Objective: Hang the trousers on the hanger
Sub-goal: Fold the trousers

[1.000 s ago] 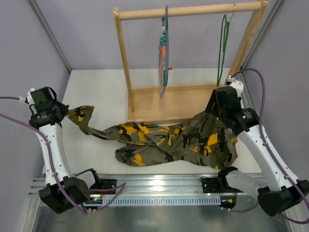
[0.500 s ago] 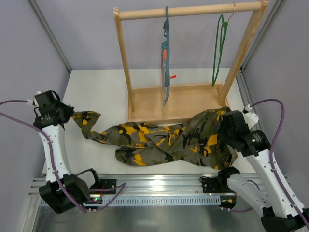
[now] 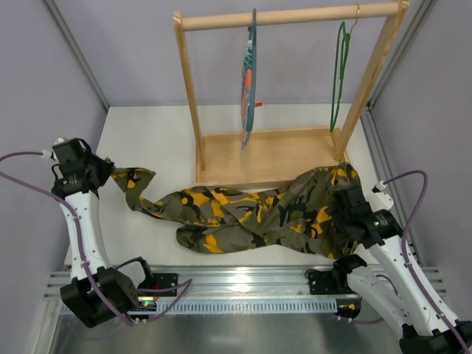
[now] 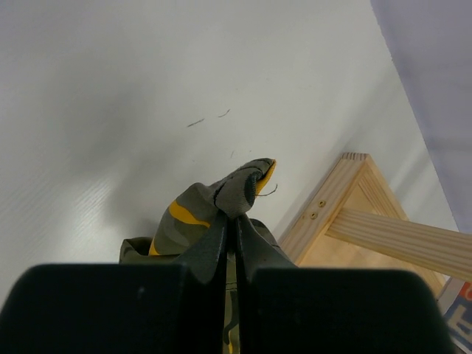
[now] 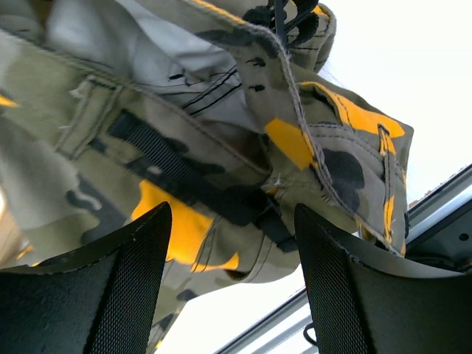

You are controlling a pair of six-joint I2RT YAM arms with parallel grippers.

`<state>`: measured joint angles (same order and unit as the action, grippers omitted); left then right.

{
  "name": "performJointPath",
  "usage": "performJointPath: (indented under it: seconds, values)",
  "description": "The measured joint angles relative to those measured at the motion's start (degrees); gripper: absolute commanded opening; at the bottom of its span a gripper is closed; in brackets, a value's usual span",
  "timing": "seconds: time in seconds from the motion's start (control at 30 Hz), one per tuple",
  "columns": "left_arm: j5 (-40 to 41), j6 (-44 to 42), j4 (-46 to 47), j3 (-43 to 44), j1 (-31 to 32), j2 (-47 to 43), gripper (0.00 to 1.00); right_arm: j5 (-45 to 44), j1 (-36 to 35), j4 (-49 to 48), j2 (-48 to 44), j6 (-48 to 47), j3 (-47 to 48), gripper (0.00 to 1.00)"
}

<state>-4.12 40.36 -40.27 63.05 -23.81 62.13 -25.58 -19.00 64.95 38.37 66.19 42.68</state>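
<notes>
Hanging from the round top bar of a pale wooden rack (image 3: pixel 188 88): the thin green wire hanger (image 3: pixel 338 74), hooked on by slim metal at the right end, and a striped cloth (image 3: pixel 249 81) near the middle. Spread on the smooth white surface (image 3: pixel 147 133) in front of the rack's flat base: the trousers (image 3: pixel 236 214), soft rumpled camouflage in olive, black and orange-yellow, waist end bunched to the right, one leg trailing left. Pressed fully together on the tip of that leg: the left fingers (image 4: pixel 206 254). Spread wide just over the stitched waistband, gripping nothing: the right fingers (image 5: pixel 110 295), black and mesh-textured.
</notes>
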Motion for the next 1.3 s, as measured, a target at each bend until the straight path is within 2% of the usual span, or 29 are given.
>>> performJointPath:
  seconds: [0.1, 0.2, 0.27, 0.37, 0.53, 0.73, 0.93, 1.17, 1.3]
  values:
    - [-0.07, 0.09, 0.33, 0.0, 0.0, 0.0, 0.0, -1.09, 0.0, -1.38, 2.32, -0.11, -1.68, 0.7]
    - [-0.07, 0.22, 0.55, 0.0, 0.0, 0.0, 0.0, -2.05, 0.0, -4.52, 3.56, -1.22, -3.28, 0.61]
    - [-0.07, 0.44, 0.87, -0.13, 0.0, 0.0, 0.0, -2.58, 0.0, -6.08, 3.52, -2.34, -4.13, 0.35]
    - [-0.11, 1.03, 1.09, -0.44, 0.0, 0.0, 0.0, -3.52, 0.0, -8.35, 2.38, -4.46, -4.39, 0.04]
    - [-0.24, 1.62, 1.53, -0.5, 0.0, -0.2, 0.0, -5.92, 0.0, -8.04, -0.15, -10.21, 1.51, 0.04]
    - [-0.2, 2.82, 1.75, -0.37, 0.0, -2.25, 0.0, -11.54, 0.0, -5.7, -0.11, -18.43, 23.82, 0.04]
    - [0.66, 2.89, 0.57, 2.03, -0.02, -3.69, 0.0, -17.27, 0.0, -3.23, -0.2, -26.01, 39.45, 0.04]
    - [4.39, 2.03, -2.69, 6.88, -0.39, -6.43, 0.0, -20.11, 0.0, -2.1, 4.17, -32.83, 52.74, 0.04]
    - [8.46, 1.14, -4.13, 8.28, -0.5, -6.95, 0.0, -20.09, 0.0, -2.05, 4.87, -34.62, 55.04, 0.04]
